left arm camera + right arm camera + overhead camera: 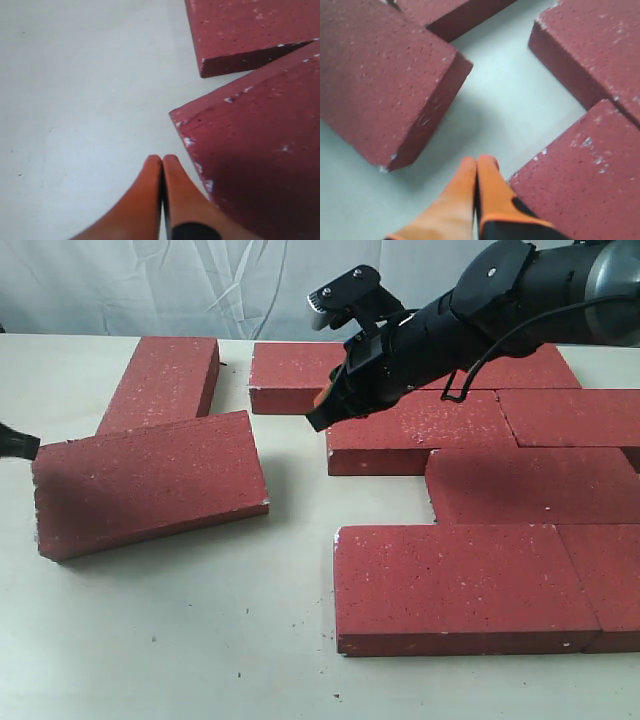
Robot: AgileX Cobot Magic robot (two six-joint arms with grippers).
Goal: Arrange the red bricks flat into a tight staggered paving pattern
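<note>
Several red bricks lie flat at the right in staggered rows, among them a near one (pixel 460 585) and a middle one (pixel 420 430). At the left, one red brick (pixel 150 485) sits tilted, its far edge up against another brick (pixel 165 380) behind it. My left gripper (pixel 15 443) shows only as a dark tip at that tilted brick's left end. In the left wrist view it (pixel 162 159) is shut and empty, just beside the brick's chipped corner (pixel 260 150). My right gripper (pixel 320 420) hovers at the middle brick's left end, and in the right wrist view it (pixel 479 160) is shut and empty.
A bare strip of pale table (pixel 300 520) separates the tilted brick from the laid rows. One brick (pixel 295 375) lies at the back centre. The right arm (pixel 500 300) reaches in from the upper right above the back bricks.
</note>
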